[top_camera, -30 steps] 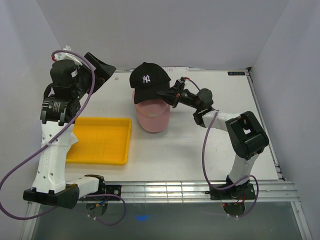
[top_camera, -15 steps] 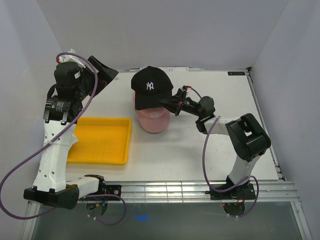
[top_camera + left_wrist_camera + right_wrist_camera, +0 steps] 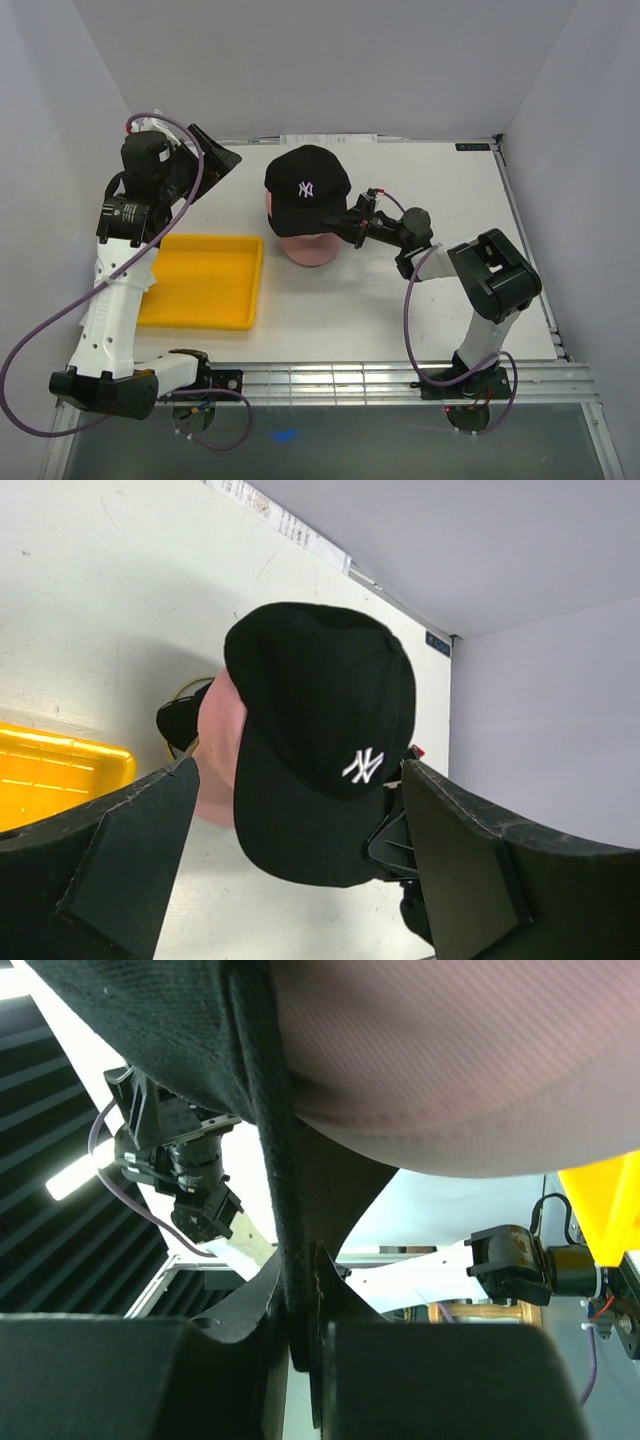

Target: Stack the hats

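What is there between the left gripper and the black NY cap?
Nothing: in the top view, only bare white table shows between the left gripper and the black cap. The left wrist view sees the cap unobstructed.

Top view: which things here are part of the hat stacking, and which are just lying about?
In the job:
black cap
pink cap, beneath the black one
right tool, pinching the black cap's brim

Lying about:
yellow tray, something white in it
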### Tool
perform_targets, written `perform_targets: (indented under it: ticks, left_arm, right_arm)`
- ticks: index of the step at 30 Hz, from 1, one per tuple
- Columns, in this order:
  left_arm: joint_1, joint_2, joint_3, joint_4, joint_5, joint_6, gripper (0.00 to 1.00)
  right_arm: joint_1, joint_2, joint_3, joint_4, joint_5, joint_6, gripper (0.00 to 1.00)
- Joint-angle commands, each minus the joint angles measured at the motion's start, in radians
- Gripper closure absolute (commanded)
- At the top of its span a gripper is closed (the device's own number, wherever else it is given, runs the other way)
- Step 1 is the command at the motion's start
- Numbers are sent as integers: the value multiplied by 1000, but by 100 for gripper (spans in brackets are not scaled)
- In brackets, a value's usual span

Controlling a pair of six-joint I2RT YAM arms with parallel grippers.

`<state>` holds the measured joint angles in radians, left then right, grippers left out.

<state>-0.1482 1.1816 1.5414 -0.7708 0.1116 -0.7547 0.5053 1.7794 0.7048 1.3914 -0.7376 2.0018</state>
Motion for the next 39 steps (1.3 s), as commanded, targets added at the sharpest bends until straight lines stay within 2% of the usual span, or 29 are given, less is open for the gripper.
perform_targets:
  ticks: [1, 5, 7, 8, 11, 12, 14, 18, 20, 24, 28, 31, 35, 39]
  left_arm:
    - [-1, -28, -50, 16, 45, 23, 9]
    - [-2, -63, -157, 53, 109, 26, 12]
    - [-2, -71, -225, 83, 160, 28, 13]
    - [-2, -74, -243, 90, 174, 26, 15]
    - [-2, -83, -320, 126, 223, 22, 18]
    - [-2, -86, -339, 152, 238, 15, 19]
    - [-2, -86, -383, 172, 276, 9, 21]
    - [-2, -83, -426, 212, 324, -5, 24]
    - [-2, -88, -435, 215, 335, -5, 24]
    - [-2, -93, -432, 215, 358, 9, 24]
    - [-2, -94, -431, 214, 370, 21, 24]
    - [-2, -83, -431, 217, 390, 28, 24]
    - [-2, -85, -445, 228, 399, 26, 24]
    - [-2, -126, -434, 199, 378, 41, 24]
  right_arm:
    - [-2, 40, -41, 330, -28, 45, 92]
    - [-4, 49, -37, 322, -39, 45, 92]
    - [-11, 43, -41, 311, -36, 38, 82]
    - [-13, 29, -42, 292, -34, 26, 69]
    - [-20, -18, -41, 215, -37, -35, 55]
    - [-24, -32, -38, 146, -36, -56, 48]
    - [-30, -82, -36, 59, -29, -130, 42]
    - [-36, -181, -34, -248, 21, -285, 32]
    - [-36, -247, -34, -346, 52, -345, 27]
    - [-34, -353, -28, -561, 142, -487, 21]
    - [-7, -474, 4, -837, 262, -584, 17]
    - [38, -515, 22, -966, 340, -613, 16]
    - [128, -544, 15, -1023, 455, -569, 16]
    - [277, -569, -22, -1025, 683, -473, 16]
